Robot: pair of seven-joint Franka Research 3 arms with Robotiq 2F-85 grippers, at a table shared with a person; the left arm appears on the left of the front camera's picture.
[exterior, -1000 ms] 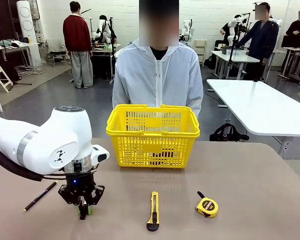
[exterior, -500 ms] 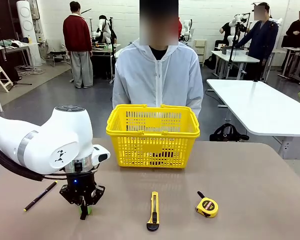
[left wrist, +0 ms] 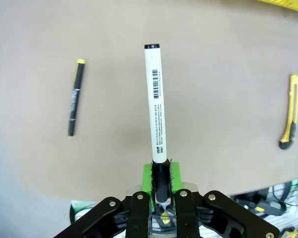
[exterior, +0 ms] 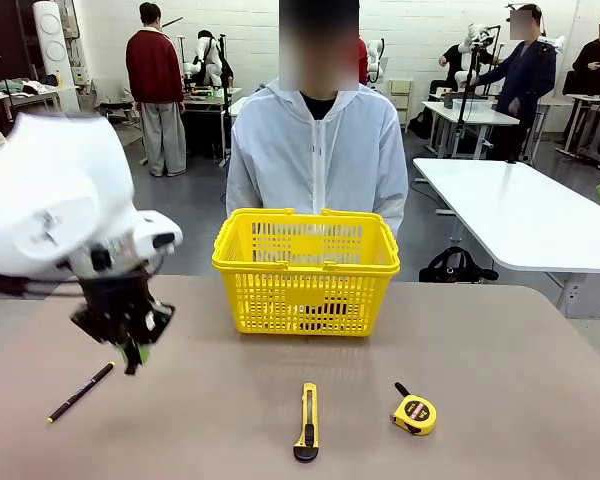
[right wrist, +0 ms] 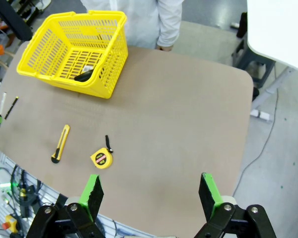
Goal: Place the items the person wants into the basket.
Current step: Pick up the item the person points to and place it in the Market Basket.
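1. While the left gripper (left wrist: 160, 173) is pressed together, its green pads (left wrist: 175, 174) pinch the marker (left wrist: 155, 109) at the black cap end. The white barrel with its barcode print sticks straight out beyond the fingertips.
2. Front view: left gripper (exterior: 130, 352) is motion-blurred and hangs over the left part of the table (exterior: 500, 400), tilted, well above and to the right of the thin black pen (exterior: 80, 392).
3. Left wrist view: the pen (left wrist: 74, 99) lies flat on the table to one side of the marker and apart from it. The utility knife (left wrist: 288, 111) lies well off to the other side.
4. Right gripper (right wrist: 151, 191): jaws spread wide, nothing between the pads, high over the near table edge.
5. Utility knife (exterior: 307, 420) lies flat on the table in front of the basket (exterior: 306, 270), untouched, blade axis pointing toward the basket.
6. Yellow tape measure (exterior: 414, 412) sits near the knife, on its right, not touching.
7. Basket stands upright at the far middle of the table, handles folded down, directly in front of the person (exterior: 315, 150).
8. Right wrist view: a dark item lies on the basket (right wrist: 74, 49) floor, too small to identify.
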